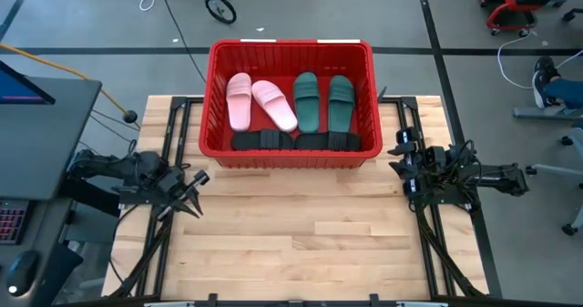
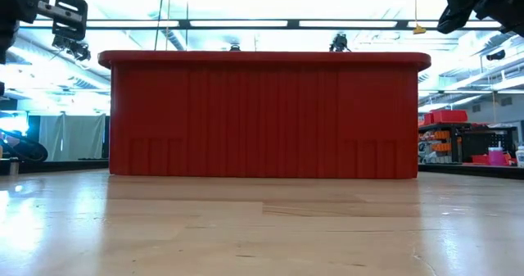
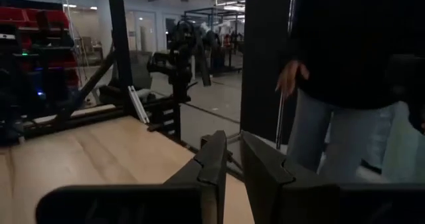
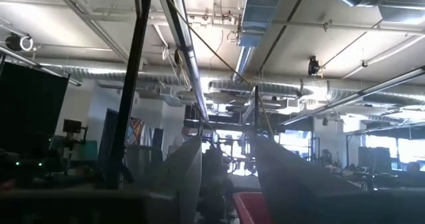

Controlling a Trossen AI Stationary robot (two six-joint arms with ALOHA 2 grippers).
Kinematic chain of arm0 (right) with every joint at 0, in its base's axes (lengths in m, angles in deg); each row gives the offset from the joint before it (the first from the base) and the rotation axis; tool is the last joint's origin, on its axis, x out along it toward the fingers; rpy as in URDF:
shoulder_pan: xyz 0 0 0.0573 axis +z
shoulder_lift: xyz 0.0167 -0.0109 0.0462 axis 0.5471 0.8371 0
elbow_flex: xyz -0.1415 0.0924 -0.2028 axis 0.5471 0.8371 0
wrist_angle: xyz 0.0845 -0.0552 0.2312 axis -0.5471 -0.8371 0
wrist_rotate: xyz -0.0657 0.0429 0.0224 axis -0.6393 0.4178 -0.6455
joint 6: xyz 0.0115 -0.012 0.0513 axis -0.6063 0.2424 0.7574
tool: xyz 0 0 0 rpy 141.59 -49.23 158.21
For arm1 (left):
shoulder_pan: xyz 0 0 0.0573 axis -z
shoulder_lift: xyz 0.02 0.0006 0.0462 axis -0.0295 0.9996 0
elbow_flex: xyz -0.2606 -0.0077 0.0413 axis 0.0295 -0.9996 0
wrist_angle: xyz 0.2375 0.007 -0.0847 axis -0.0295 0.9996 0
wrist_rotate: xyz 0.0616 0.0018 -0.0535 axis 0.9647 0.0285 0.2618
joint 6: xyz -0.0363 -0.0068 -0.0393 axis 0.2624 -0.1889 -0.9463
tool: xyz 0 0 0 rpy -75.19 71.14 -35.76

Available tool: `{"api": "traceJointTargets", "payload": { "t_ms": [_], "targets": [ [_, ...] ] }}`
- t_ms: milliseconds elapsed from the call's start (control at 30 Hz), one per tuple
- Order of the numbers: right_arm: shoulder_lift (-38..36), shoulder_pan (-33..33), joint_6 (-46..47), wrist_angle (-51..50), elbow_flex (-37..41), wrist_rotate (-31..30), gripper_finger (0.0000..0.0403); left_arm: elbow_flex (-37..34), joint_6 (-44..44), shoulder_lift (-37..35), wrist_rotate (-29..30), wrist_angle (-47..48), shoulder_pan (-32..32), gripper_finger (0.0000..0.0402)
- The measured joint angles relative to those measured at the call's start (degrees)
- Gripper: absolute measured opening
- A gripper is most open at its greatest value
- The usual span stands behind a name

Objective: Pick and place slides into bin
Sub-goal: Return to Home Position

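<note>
The red bin [image 1: 290, 152] stands at the table's far middle and fills the low view [image 2: 262, 116]. Inside it lie two pale pink slides [image 1: 240, 102] [image 1: 275, 105], two dark green slides [image 1: 306, 100] [image 1: 341, 102], and two black slides [image 1: 262, 141] [image 1: 328, 141] along its near wall. My left gripper [image 1: 196, 187] hangs above the table's left side, near-left of the bin, empty, with a narrow gap between its fingers [image 3: 234, 161]. My right gripper [image 1: 399, 161] hangs by the bin's near right corner, open and empty [image 4: 229, 164].
Bare wooden table top [image 1: 291, 243] spreads in front of the bin. A person [image 3: 345, 84] stands beyond the table's edge in the left wrist view. Black frame rails [image 1: 164, 161] run along both table sides. A monitor [image 1: 18, 84] stands at the left.
</note>
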Motion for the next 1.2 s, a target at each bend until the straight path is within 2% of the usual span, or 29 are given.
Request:
{"api": "traceJointTargets", "payload": {
  "t_ms": [233, 533, 867, 1200],
  "targets": [
    [0.0, 0.0, 0.0, 0.0, 0.0, 0.0, 0.0146, 0.0, 0.1, 0.0, 0.0, 3.0, 0.0, 0.0054],
    [0.0, 0.0, 0.0, 0.0, 0.0, 0.0, 0.0147, 0.0, 0.2, 0.0, 0.0, 2.6, 0.0, 0.0061],
    [0.0, 0.0, 0.0, 0.0, 0.0, 0.0, 0.0147, 0.0, 0.2, 0.0, 0.0, 2.6, 0.0, 0.0051],
    [0.0, 0.0, 0.0, 0.0, 0.0, 0.0, 0.0147, 0.0, 0.2, 0.0, 0.0, 2.5, 0.0, 0.0063]
  ]
}}
